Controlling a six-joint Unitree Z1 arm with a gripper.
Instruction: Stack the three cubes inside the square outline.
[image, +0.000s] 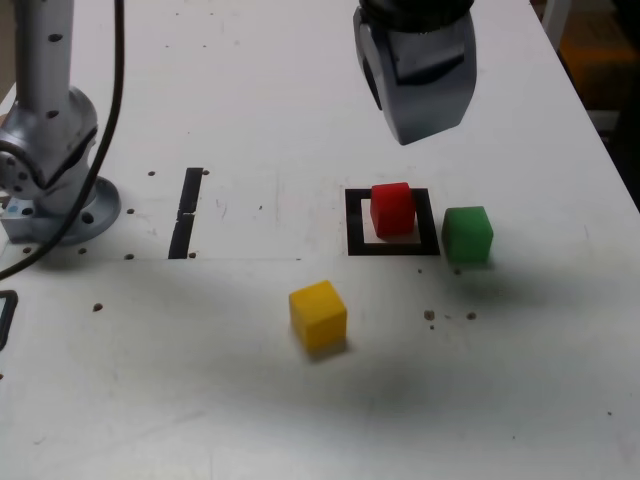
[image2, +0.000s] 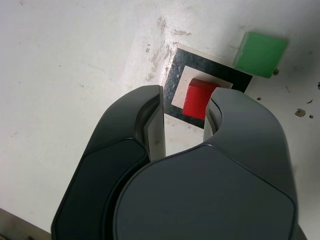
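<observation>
Hand (image: 418, 95) of the single arm hung in the air above the white surface (image: 250, 400), raised well clear of everything on it and holding nothing. Its 2 curved dark jaws showed a gap in the wrist view, being partly open. The red cube (image: 392, 208) sat inside the square outline (image: 355, 222), a thick black frame with a white centre, almost directly below the hand. The green cube (image: 467, 234) rested just beside the frame's outer edge on the exterior view's right, a little nearer the camera than the red one. The yellow cube (image: 318, 315) lay well apart, toward the exterior view's left and closer to the camera. Green looked a nearer pick than yellow: it lay down and slightly to the exterior view's right of the hand. The hand pointed steeply downward, its jaws framing the red cube in the wrist view. All 3 cubes being square, none offered a long axis.
</observation>
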